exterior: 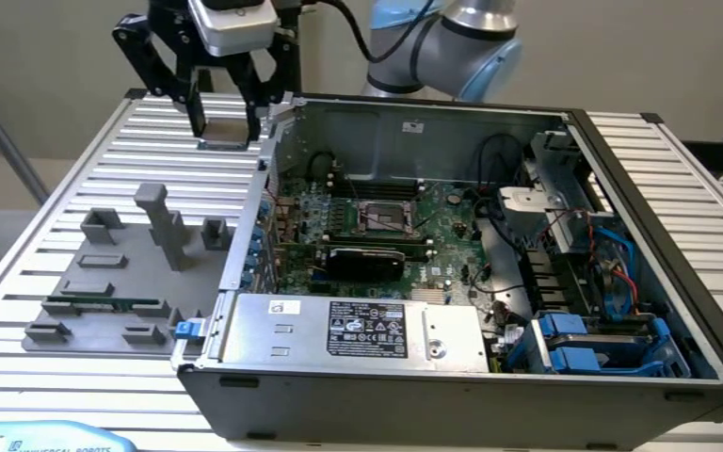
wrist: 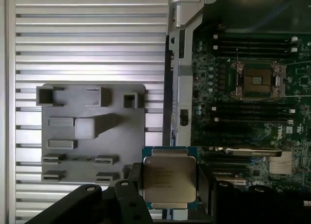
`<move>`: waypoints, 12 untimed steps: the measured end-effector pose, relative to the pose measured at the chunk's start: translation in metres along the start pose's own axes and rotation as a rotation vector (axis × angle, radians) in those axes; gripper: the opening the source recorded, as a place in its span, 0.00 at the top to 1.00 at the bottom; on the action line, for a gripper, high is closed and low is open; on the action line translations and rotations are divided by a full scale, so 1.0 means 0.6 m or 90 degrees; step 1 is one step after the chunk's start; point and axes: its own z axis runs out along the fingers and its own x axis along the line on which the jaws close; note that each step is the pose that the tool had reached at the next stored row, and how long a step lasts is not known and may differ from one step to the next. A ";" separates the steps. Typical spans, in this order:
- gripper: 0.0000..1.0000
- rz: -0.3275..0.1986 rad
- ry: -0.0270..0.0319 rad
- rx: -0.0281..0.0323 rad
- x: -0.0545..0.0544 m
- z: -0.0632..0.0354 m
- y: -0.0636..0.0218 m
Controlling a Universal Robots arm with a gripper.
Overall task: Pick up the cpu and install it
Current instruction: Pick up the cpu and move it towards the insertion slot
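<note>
**Cpu in the tool, outside the case**

The ribbed aluminium bench (exterior: 86, 169) carries an open dark steel computer case (exterior: 462, 400) and a grey moulded plastic fixture plate (wrist: 92, 131). My black two-fingered tool (exterior: 227, 130) is clamped on the cpu (wrist: 169, 179), a small flat square chip with a matte silvery metal lid. It grips opposite edges, I judge to hold the chip level and spare its underside. The chip hangs over the bench beside the case wall, well apart from the square metal-framed socket (wrist: 257, 78) on the green motherboard (exterior: 443, 221).

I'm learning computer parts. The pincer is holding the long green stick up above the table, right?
One thing is off: the pincer is holding the flat square chip, up above the table. The wrist view shows it.
</note>
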 end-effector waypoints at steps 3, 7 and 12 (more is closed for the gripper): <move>0.45 0.000 0.0001 -0.0006 -0.022 0.000 0.000; 0.45 0.000 0.0001 -0.0016 -0.053 -0.001 0.000; 0.45 0.000 0.0002 -0.0030 -0.091 -0.001 0.000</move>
